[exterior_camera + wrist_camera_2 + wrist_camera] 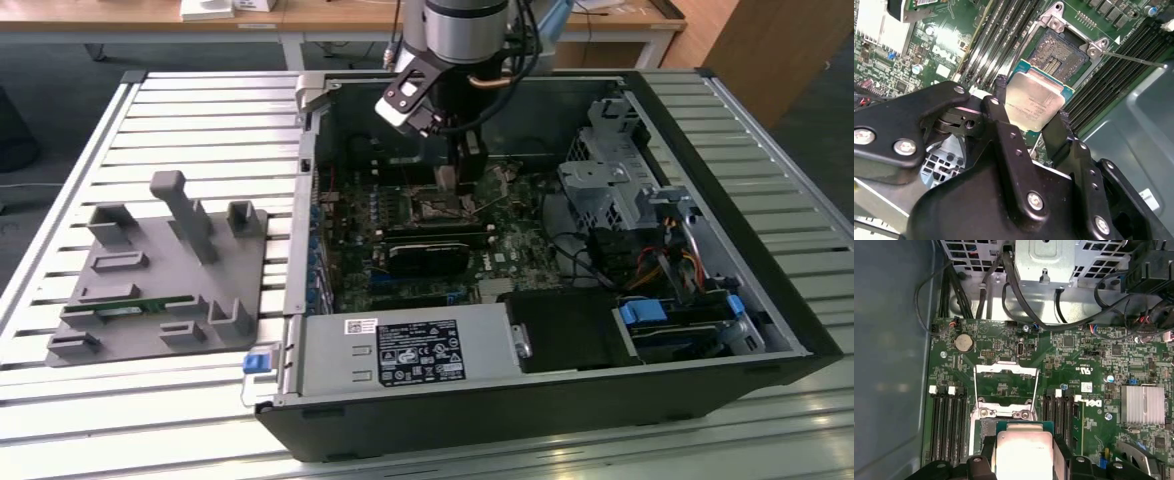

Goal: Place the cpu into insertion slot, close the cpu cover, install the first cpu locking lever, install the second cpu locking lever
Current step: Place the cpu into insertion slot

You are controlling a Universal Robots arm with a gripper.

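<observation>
second wrist view: cpu (1035, 104) in gripper (1032, 101) above insertion slot (1061, 54)

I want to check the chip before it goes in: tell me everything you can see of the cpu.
The cpu is a small flat square chip: a silvery-grey metal top, faintly printed, on a thin green board that shows as a rim. The black fingers of the gripper clamp it at two opposite edges. It hangs beside the open metal-framed socket, whose contact field lies bare; it is not seated.
</observation>
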